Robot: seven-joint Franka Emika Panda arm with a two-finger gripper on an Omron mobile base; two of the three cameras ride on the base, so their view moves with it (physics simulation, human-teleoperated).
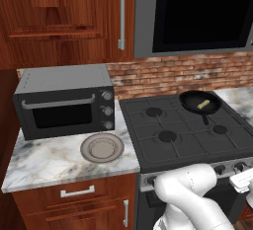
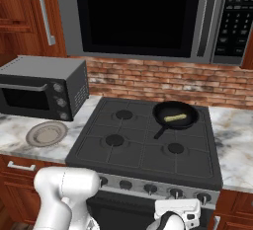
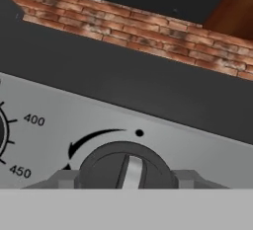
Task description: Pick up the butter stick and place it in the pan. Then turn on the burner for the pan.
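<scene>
The black pan (image 1: 199,101) (image 2: 175,114) sits on the stove's back right burner, handle pointing toward the front. The pale butter stick (image 1: 202,105) (image 2: 178,118) lies inside it. Low in front of the stove's control panel is my gripper (image 3: 127,178) (image 2: 178,210), its white hand also showing at the right edge of the left base view (image 1: 242,179). In the hand view its fingers (image 3: 63,178) press both sides of a dark burner knob (image 3: 126,165) with a silver bar, so it is shut on that knob.
A row of knobs (image 2: 126,184) runs along the stove front. A grey-beige plate (image 1: 102,148) (image 2: 46,133) and a toaster oven (image 1: 64,103) stand on the marble counter to the left. A microwave (image 2: 143,12) hangs above the stove.
</scene>
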